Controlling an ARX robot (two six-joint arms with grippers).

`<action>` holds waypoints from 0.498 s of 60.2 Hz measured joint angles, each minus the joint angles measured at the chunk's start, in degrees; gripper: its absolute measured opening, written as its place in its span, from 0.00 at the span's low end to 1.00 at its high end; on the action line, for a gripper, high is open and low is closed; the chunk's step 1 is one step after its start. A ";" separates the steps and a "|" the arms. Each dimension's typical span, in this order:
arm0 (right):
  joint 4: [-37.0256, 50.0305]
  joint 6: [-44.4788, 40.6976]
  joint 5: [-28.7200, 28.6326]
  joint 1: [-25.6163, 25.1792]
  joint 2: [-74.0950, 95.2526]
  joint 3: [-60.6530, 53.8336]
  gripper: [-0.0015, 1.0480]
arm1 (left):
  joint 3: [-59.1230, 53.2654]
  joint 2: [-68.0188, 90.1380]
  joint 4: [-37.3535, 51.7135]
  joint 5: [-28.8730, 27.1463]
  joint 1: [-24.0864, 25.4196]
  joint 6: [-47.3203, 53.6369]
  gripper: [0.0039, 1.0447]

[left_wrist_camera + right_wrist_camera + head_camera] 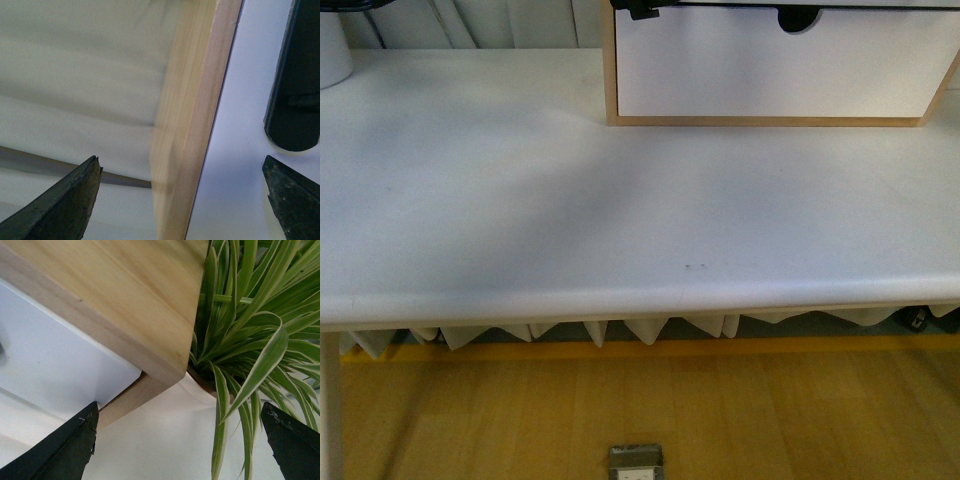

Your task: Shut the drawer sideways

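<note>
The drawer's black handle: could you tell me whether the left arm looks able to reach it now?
Probably yes: the left gripper is open close to the drawer, the handle ends just ahead of one jaw, and nothing stands between them.

At the table's far edge the drawer (pixel 770 70) is cut off by the front view's top, its black handle (pixel 642 12) barely showing. At the far left corner a cropped white object (pixel 332 50) is unidentifiable.

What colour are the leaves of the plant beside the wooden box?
The leaves are green with cream edges; right wrist view shows them best.
</note>
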 joint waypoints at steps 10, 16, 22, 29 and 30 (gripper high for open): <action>1.64 1.55 -0.02 -0.04 0.76 0.00 0.91 | 0.20 0.11 0.26 -0.76 -0.20 0.00 0.94; 1.64 2.05 -0.17 -0.07 0.79 -0.02 0.91 | 0.17 0.09 0.39 -0.87 -0.24 -0.02 0.94; 1.75 2.45 -0.37 -0.04 0.02 -0.92 0.91 | -0.39 -0.26 0.76 -0.85 -0.24 -0.04 0.94; 1.75 3.37 -0.70 0.00 -2.14 -3.19 0.91 | -3.41 -2.32 1.46 -0.81 -0.09 -0.55 0.94; 1.75 3.41 -0.76 0.00 -2.51 -3.56 0.91 | -3.82 -2.67 1.55 -0.79 -0.04 -0.66 0.94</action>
